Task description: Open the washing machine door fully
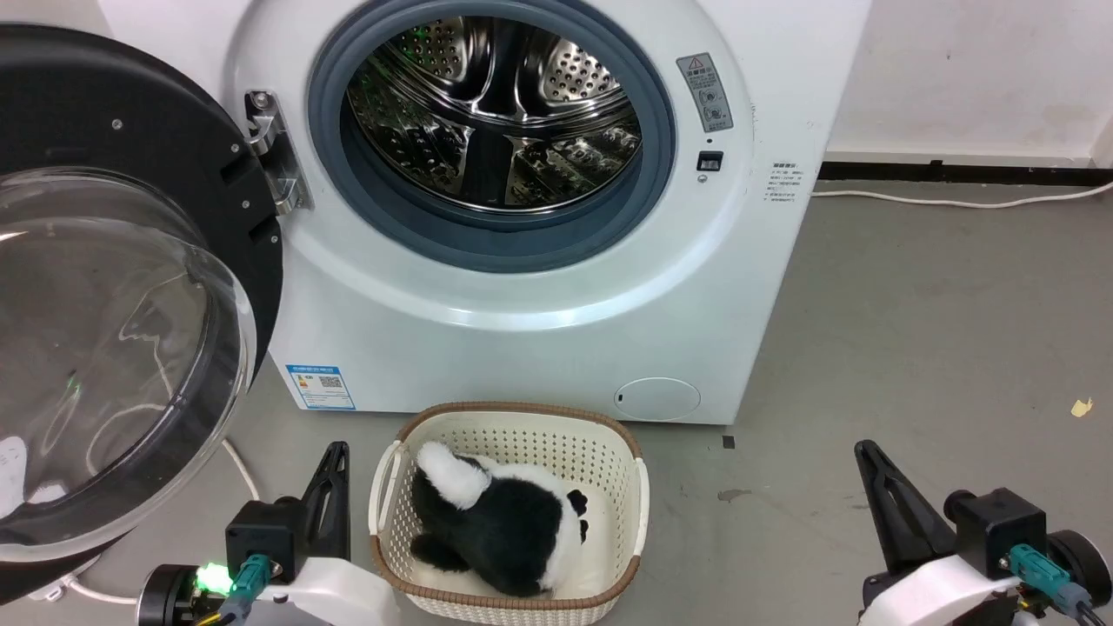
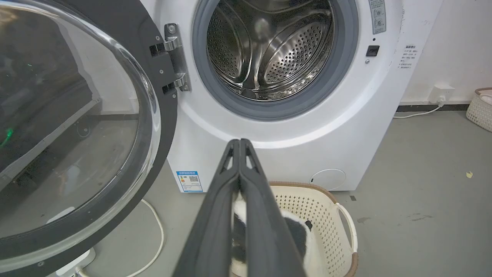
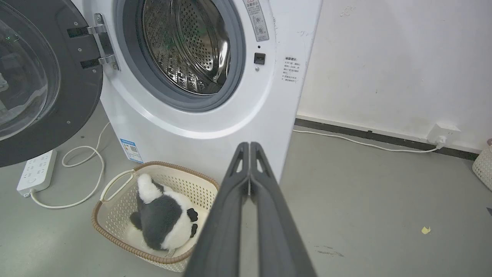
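The washing machine (image 1: 522, 339) is a white front-loader with its steel drum (image 1: 496, 113) exposed. Its door (image 1: 104, 287), a black disc with a bulging clear glass bowl, is swung wide out to the left on a metal hinge (image 1: 274, 152). The door (image 2: 77, 127) sits at the left of the left wrist view, and the door (image 3: 42, 84) is at the upper left of the right wrist view. My left gripper (image 1: 335, 456) is shut and empty, low down, right of the door's lower rim. My right gripper (image 1: 865, 456) is shut and empty at the lower right, well away from the machine.
A cream basket (image 1: 513, 426) holding a black-and-white plush toy (image 1: 500, 522) stands on the floor before the machine, between my grippers. A white power strip (image 3: 36, 171) and cable (image 3: 82, 154) lie under the door. Another basket (image 2: 480, 109) stands by the right wall.
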